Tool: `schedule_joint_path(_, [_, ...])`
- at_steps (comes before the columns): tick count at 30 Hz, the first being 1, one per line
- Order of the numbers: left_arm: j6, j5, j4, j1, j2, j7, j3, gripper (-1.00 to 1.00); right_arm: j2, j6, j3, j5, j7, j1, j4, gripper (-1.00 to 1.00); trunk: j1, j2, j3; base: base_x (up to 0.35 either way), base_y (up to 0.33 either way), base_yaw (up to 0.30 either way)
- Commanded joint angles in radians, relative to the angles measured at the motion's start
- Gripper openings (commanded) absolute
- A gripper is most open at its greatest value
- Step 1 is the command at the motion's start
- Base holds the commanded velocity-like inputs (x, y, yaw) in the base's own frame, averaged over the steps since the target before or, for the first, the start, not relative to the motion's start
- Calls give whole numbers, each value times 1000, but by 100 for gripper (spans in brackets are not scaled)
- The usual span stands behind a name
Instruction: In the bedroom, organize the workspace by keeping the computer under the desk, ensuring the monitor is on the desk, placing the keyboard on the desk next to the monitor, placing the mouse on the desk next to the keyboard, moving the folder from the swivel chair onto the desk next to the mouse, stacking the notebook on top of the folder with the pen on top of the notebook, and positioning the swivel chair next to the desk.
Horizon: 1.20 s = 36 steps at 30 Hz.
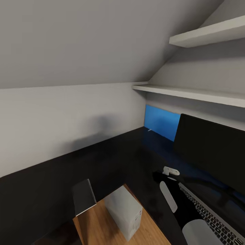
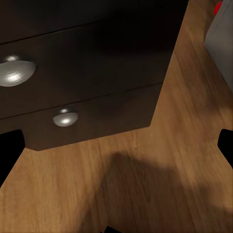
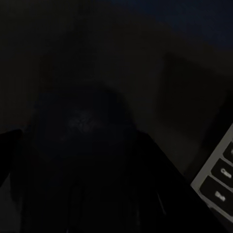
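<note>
Black desk (image 1: 102, 160) wraps the corner in front of me, blue back panel at the far side. Monitor (image 1: 211, 156) stands upright on it to my right, screen dark. Keyboard (image 1: 214, 217) lies flat on the desk just in front of the monitor, black keys on a silver frame. Computer (image 1: 124, 212), light grey tower, stands upright on the wood floor in the desk's open bay. Left wrist view: desk drawers, two silver knobs.

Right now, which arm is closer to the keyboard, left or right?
Right. The right arm stretches over the desk alongside the keyboard, whose keys show in its wrist view. The left wrist camera faces the desk's drawers and wooden floor, lower down.
</note>
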Motion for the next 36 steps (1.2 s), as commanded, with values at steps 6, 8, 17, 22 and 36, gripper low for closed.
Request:
schedule_joint_path(6, [-3, 1, 0, -1, 0, 3, -1, 100, 0, -1, 1, -13, -11, 0, -1, -100, 23, -43, -20, 0, 0, 0])
schedule_joint_path(8, [-3, 1, 0, -1, 0, 3, -1, 100, 0, -4, 1, -13, -11, -1, 12, -100, 31, -57, -26, 0, 0, 0])
schedule_joint_path(17, [-3, 0, 0, -1, -1, 2, -1, 100, 7, -121, 2, -17, -11, -79, 187, -100, 58, -106, -48, 0, 0, 0])
schedule_joint_path(22, [-3, -1, 1, -1, -3, 2, -1, 100, 14, -206, 2, -17, -11, -248, 406, -100, 58, -106, -48, 0, 0, 0])
schedule_joint_path(36, [-3, -1, 1, -1, -3, 1, -1, 100, 46, -391, -50, -40, -69, -489, 747, -100, 58, -106, -48, 0, 0, 0])
